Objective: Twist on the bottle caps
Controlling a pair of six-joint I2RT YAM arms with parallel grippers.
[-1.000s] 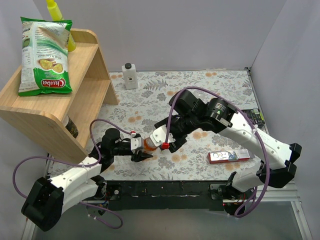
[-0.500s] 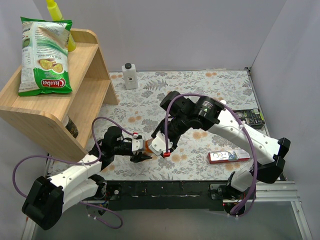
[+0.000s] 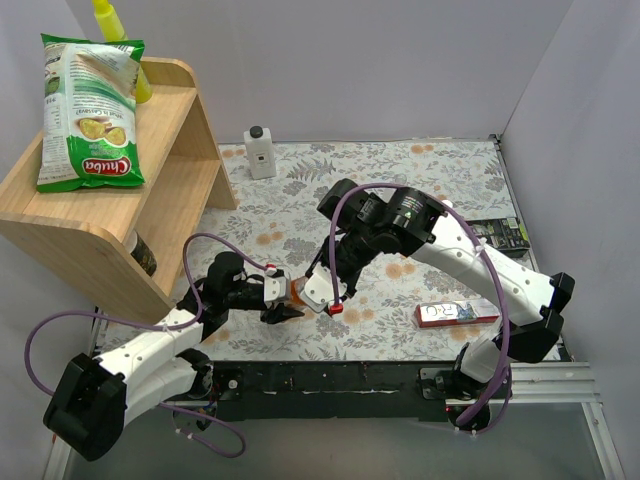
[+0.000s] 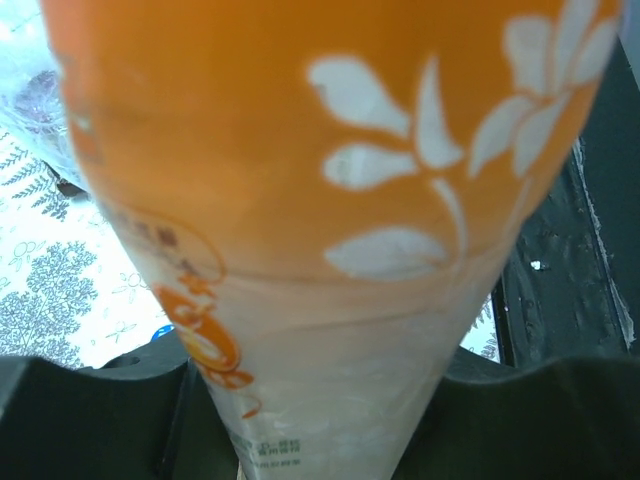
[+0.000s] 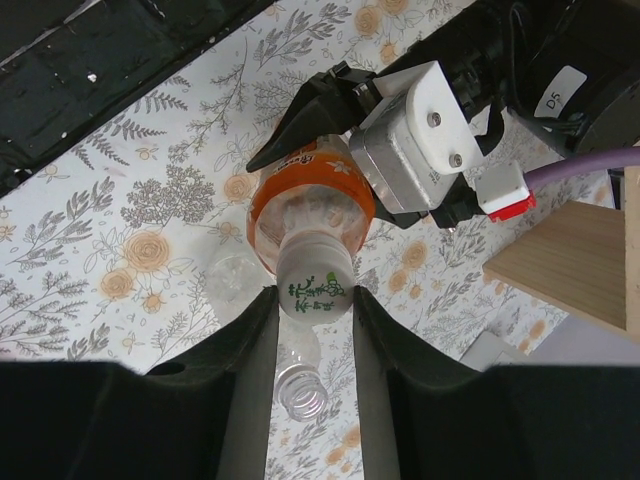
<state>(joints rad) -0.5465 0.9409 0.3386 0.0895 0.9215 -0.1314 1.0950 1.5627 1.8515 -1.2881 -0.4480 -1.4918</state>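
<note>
My left gripper [image 3: 286, 295] is shut on the orange bottle [image 3: 297, 290], which stands upright near the table's front edge. In the left wrist view the bottle's orange and whitish label [image 4: 330, 230] fills the frame between the dark fingers [image 4: 90, 410]. A whitish bottle cap [image 5: 313, 290] with green print sits on the bottle's neck. My right gripper [image 5: 315, 292] comes down from above, and both of its pads touch the cap's sides. A clear bottle [image 5: 300, 385] with an open neck stands on the table below.
A wooden shelf [image 3: 170, 170] with a chip bag [image 3: 90, 110] stands at the left, a dark bottle [image 3: 143, 255] under it. A white square bottle with black cap [image 3: 260, 152] stands at the back. A flat box [image 3: 458, 312] and a black device [image 3: 505, 232] lie at the right.
My right gripper's jaws have closed in onto the cap. My left arm has kept still.
</note>
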